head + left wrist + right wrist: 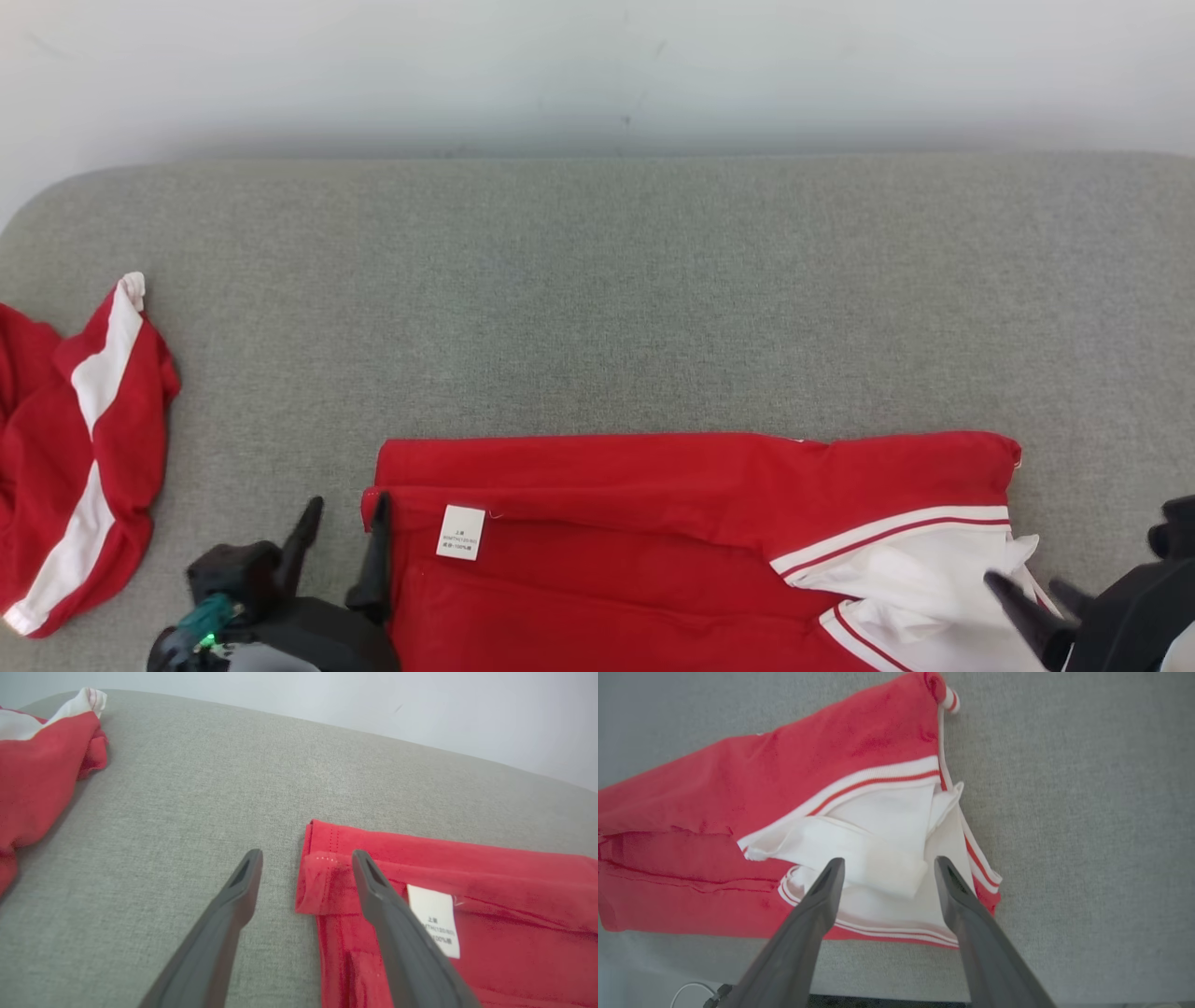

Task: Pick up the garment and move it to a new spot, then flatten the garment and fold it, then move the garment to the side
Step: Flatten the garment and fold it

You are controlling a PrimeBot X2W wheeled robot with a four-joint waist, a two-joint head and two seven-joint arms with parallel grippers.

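Folded red garment [653, 485] lies flat on grey cushion [597, 299].
Left gripper [346, 506] at its labelled end, right gripper [1027, 583] over its white-trimmed end; both with fingers spread apart, gripping nothing.

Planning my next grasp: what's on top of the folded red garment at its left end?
A white label lies flat on the red garment, beside the left gripper. Anything under the folded layers is covered.

Dark tapered fingers [224, 933], green wrist light [206, 625]
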